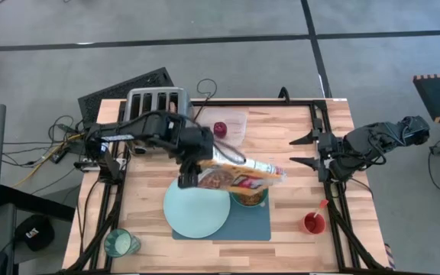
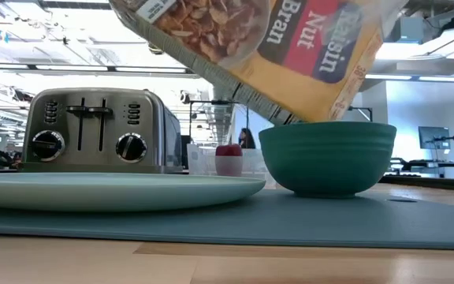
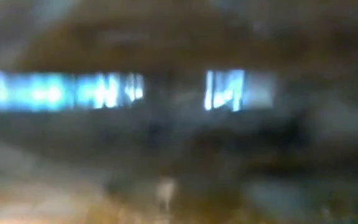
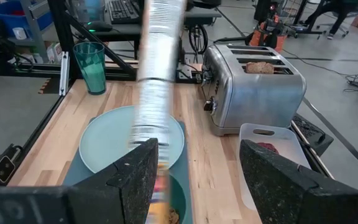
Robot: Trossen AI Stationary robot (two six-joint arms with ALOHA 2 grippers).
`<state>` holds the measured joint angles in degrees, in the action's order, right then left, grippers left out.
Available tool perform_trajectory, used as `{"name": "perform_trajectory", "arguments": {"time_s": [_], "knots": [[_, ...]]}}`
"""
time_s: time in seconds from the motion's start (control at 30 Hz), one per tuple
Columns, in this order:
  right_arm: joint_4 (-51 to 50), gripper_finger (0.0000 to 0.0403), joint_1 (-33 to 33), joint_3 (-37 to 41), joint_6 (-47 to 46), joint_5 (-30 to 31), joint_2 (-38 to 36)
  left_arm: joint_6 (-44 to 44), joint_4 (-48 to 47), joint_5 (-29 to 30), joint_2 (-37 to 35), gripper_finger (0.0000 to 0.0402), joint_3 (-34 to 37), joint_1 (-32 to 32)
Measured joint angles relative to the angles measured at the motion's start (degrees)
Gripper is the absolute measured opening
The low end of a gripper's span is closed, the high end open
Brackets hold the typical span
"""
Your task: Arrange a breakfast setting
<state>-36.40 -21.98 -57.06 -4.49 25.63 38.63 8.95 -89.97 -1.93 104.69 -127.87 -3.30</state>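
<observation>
My left gripper (image 1: 188, 177) is shut on a yellow cereal box (image 1: 244, 176), which slants down over the green bowl (image 1: 249, 197). In the low view the box's lower end (image 2: 321, 110) is just above the bowl's rim (image 2: 327, 130). The bowl and the pale mint plate (image 1: 197, 210) rest on the slate-blue mat (image 1: 243, 225). A toast slice (image 4: 260, 67) sticks up from a slot of the toaster (image 1: 156, 103). A dark red fruit (image 1: 219, 128) lies in a clear tray. My right gripper (image 1: 300, 150) is open and empty at the table's right edge. My left gripper holds the cereal box by its raised end (image 1: 205, 177), the end toward the table's left. The fingers come from above and from the left. The box is lifted clear and tilted, its other end low over the bowl. The gripper's body hides the place of contact.
A small red cup (image 1: 314, 223) with a thin red handle (image 1: 324, 205) sticking out stands near the right front. A green glass (image 1: 121, 244) stands at the left front corner. The clear tray (image 1: 231, 126) lies right of the toaster. Black frame rails run along both table sides.
</observation>
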Motion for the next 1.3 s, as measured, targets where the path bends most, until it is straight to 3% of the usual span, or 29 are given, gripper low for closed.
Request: {"name": "perform_trajectory", "arguments": {"time_s": [0.07, 0.2, 0.33, 0.6, 0.8, 1.07, 1.3], "knots": [[0.0, 0.0255, 0.0, 0.0, 0.0, 0.0, 0.0, -0.3, 0.0, 0.4, -0.1, 0.0145, 0.0, 0.2], [0.0, 0.0255, 0.0, 0.0, 0.0, 0.0, 0.0, 1.0, 0.1, 8.2, -0.1, 0.0145, 0.0, -0.2], [0.0, 0.0255, 0.0, 0.0, 0.0, 0.0, 0.0, -1.3, -0.1, -0.6, -0.2, 0.0145, 0.0, -0.1], [0.0, 0.0255, 0.0, 0.0, 0.3, 0.0, 0.0, -0.7, -0.3, 3.9, -0.1, 0.0145, 0.0, 0.0], [0.0, 0.0255, 0.0, 0.0, 0.3, 0.0, 0.0, -1.3, 0.0, 1.6, -0.2, 0.0145, 0.0, -0.7], [-1.2, 0.0255, -0.1, 0.0, 0.0, 0.0, 0.0, -2.0, -0.1, 4.6, -2.5, 0.0145, 0.0, -2.9], [-1.3, 0.0255, -0.1, 0.0, 0.0, 0.0, 0.0, 1.6, 0.5, 7.4, -7.9, 0.0145, 7.9, -5.1]]}}
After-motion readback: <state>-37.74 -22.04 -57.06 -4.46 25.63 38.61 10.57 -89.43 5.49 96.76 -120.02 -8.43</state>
